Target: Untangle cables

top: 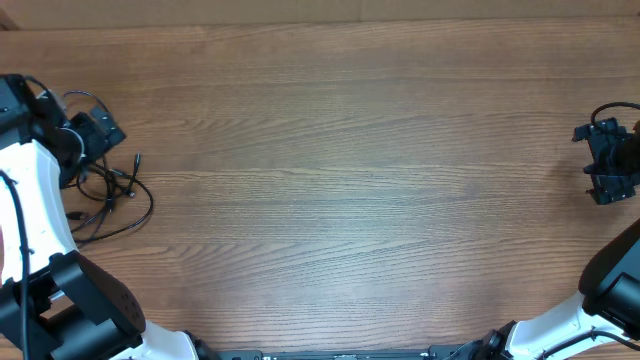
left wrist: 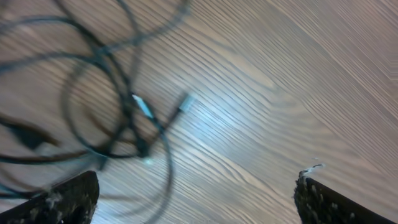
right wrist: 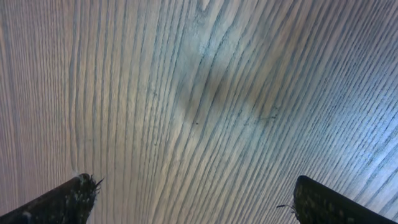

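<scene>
Cables (top: 112,195): loose tangle, left edge of counter (top: 340,180).
Left hand (left wrist: 196,190): wide open, empty, above tangle.
Right hand (right wrist: 193,199): wide open, empty.

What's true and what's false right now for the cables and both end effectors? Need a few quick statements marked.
1. The cables lie on the table beside the left arm. True.
2. The left end effector is shut on the cables. False: its jaws stand wide apart with nothing between them.
3. The right end effector is open over bare wood. True.
4. The cables lie straight and separated. False: they sit in overlapping loops.
</scene>
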Available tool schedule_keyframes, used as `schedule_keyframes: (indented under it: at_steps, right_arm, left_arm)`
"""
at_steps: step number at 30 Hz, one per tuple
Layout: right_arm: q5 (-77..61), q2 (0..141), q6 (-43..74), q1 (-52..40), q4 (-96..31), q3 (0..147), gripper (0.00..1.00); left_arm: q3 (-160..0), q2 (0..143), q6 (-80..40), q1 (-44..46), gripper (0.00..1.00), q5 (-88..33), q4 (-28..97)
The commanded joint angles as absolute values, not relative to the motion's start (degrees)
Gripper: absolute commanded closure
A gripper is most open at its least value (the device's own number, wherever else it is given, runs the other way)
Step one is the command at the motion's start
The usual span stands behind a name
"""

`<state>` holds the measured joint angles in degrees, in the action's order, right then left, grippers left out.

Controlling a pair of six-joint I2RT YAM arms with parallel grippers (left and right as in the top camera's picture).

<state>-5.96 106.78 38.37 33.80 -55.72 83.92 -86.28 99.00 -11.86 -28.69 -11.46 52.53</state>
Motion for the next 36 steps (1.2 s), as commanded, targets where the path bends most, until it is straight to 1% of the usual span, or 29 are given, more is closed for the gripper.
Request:
schedule_keyframes:
  at_steps: [1,9,26,32,36]
  right_arm:
    - [-5.61,106.30,38.59,33.82,-55.64,83.68,0.00]
    - [-5.61,106.30,38.59,33.82,-55.64,83.68,0.00]
    - [-5.61,106.30,38.59,33.82,-55.64,83.68,0.00]
    - [-5.61,106.30,38.59,33.82,-55.64,83.68,0.00]
    - [-5.61,106.30,38.61,33.82,-55.64,83.68,0.00]
  left_arm:
    - [-85.65,98.15,-11.75,-25.50,0.01,-16.58,53.80]
    - [-80.64,98.15,-10.22,-16.51,0.00,-16.51,52.31]
    - [-64.86,98.15,-9.21,-3.42,0.00,-16.36,43.64]
    - [-61.21,98.15,-9.19,-0.34,0.00,-15.92,41.01]
    - [-61.21,98.15,-9.21,-0.34,0.01,-15.94,40.84]
